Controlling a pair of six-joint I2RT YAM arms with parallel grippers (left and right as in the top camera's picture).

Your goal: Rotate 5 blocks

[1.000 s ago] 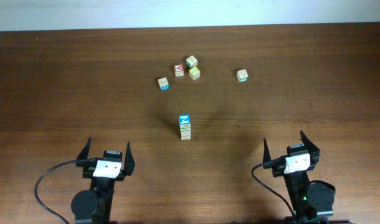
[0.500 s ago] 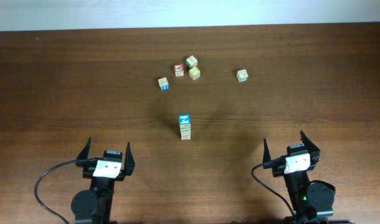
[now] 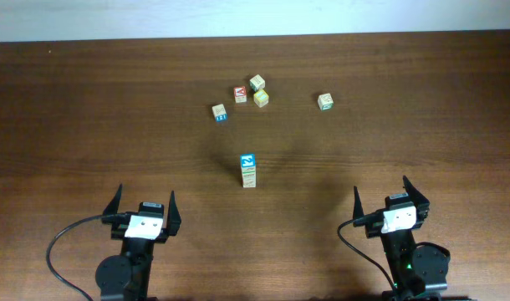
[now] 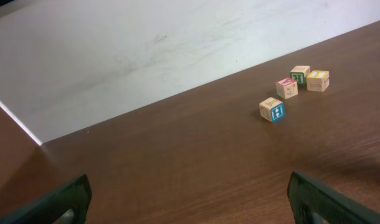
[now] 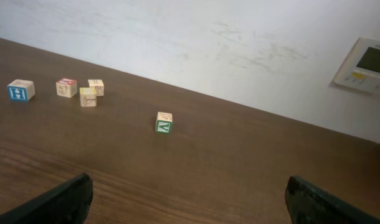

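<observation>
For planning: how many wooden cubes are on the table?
7: a blue-framed cube; a cluster of red-framed cube, green-framed cube, yellow-green cube; a lone cube to the right; blue-topped cube touching pale cube at centre. More may hide there.

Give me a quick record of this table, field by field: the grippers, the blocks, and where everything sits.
left gripper: open, empty
right gripper: open, empty
joined blocks: mid-table, ahead of both arms; blue face at far end; count unclear
loose cubes: five, beyond the joined blocks
cluster: red cube, green cube, yellow-green cube
singles: blue cube left of cluster; lone cube right of it
contact: none
</observation>
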